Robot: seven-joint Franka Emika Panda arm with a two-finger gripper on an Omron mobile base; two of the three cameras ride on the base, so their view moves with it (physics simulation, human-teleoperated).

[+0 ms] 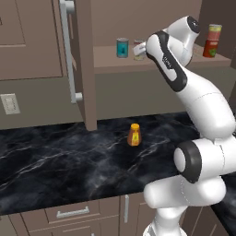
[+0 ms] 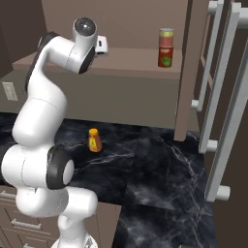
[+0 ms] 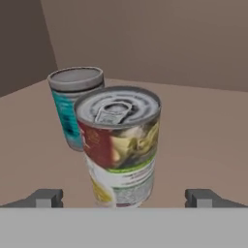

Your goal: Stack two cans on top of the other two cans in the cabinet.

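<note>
on the left of the cabinet shelf [image 1: 110,63], behind the open flat-panel door [image 1: 85,64] with its long silver bar handle [image 1: 69,50], the teal-blue can [image 1: 122,47] stands alone with nothing on top of it. just to its right stands the white-and-red can [image 1: 138,50] with the silvery pull-tab lid, on the shelf and partly hidden by the robot's wrist. in the hand view this can [image 3: 121,145] is nearest the camera, with the teal-blue one [image 3: 72,104] just behind and to its left, close beside it; whether they touch cannot be told.

the end effector [image 3: 123,198] hovers in front of the white-and-red can with its fingertips [image 3: 46,197] spread wide on either side, not touching it and pinching nothing.

further right, at the far right end of the shelf, the red-and-yellow can [image 2: 166,37] already sits on top of the red can [image 2: 165,57] with the green-yellow mark, upright and aligned.

so, by my judgement, the task is about half done: one stack is built, and what is left is to close on the white-and-red can, lift it and set it on the teal-blue one.

a small orange bottle [image 1: 134,134] stands on the dark marble tabletop [image 1: 55,161] below, apart from the work.
</note>
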